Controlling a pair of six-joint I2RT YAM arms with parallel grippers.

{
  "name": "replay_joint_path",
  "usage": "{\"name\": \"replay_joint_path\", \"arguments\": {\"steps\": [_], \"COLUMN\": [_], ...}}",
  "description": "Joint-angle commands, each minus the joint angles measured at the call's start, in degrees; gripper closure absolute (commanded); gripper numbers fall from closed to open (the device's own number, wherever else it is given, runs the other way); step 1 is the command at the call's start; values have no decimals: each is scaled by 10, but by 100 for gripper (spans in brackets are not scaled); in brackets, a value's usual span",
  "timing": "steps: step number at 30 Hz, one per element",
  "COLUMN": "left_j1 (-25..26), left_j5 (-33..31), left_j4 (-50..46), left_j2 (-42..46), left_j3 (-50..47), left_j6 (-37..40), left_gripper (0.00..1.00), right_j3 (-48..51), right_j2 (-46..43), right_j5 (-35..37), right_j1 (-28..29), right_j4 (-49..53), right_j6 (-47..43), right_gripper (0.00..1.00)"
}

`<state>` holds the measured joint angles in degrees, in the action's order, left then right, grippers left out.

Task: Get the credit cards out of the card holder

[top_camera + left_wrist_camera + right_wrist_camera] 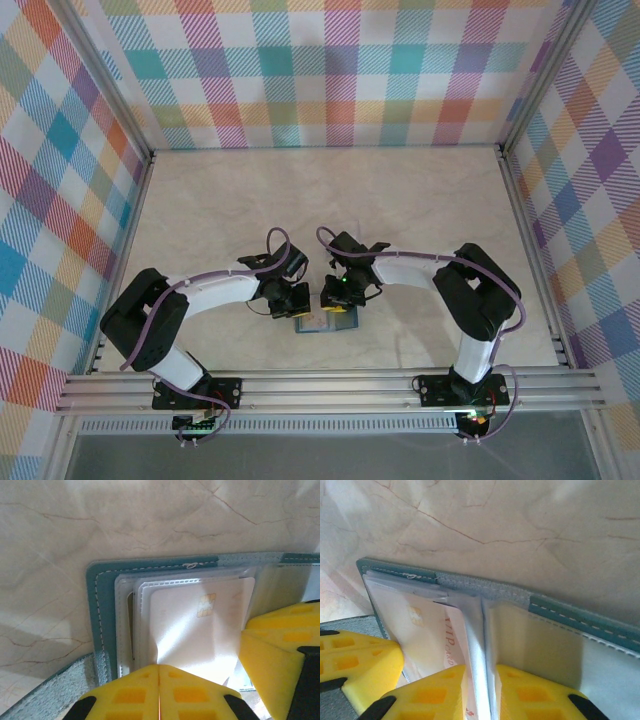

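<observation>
You have the card holder (102, 610) lying open on the table (150, 520), with a white chip card (195, 630) in its plastic pocket (123, 630). The left gripper (159, 680) is pressed closed over that card. The right gripper (480, 675) is part open around an upright clear sleeve (474, 630).

From the left wrist: card holder (102, 610) spread open and flat on the table (150, 520). In its stacked pockets, a card (200, 625). At 6 o'clock of that card, over its near edge, left gripper (159, 692); at 4 o'clock, a finger (280, 650) of the right gripper.

From the right wrist: plastic leaf (475, 645) standing up at the holder's fold, between the fingers of the right gripper (480, 700); card at the leaf's 9 o'clock.

From above: holder toward 6 o'clock of the table's middle, near the arm bases; left gripper at its 10 o'clock, right gripper at its 12 o'clock, just beside each other.
</observation>
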<state>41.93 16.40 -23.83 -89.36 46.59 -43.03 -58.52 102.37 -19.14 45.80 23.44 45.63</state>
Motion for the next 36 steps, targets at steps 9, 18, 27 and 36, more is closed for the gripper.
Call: {"name": "replay_joint_path", "arguments": {"steps": [9, 18, 27, 36], "left_j1": [4, 5, 5, 5], "left_j5": [-20, -20, -18, -17], "left_j4": [-37, -37, -38, -36], "left_j2": [8, 9, 12, 15], "left_j3": [-11, -15, -15, -16], "left_j6": [4, 4, 3, 2], "left_gripper": [92, 92, 92, 92], "right_j3": [17, 17, 12, 16], "right_j2": [-21, -3, 6, 14], "right_j5": [-60, -63, -64, -87], "right_j1": [-3, -3, -1, 4], "right_j4": [-64, -68, -61, -87], "right_j6": [20, 23, 21, 32], "right_gripper": [83, 72, 73, 72]}}
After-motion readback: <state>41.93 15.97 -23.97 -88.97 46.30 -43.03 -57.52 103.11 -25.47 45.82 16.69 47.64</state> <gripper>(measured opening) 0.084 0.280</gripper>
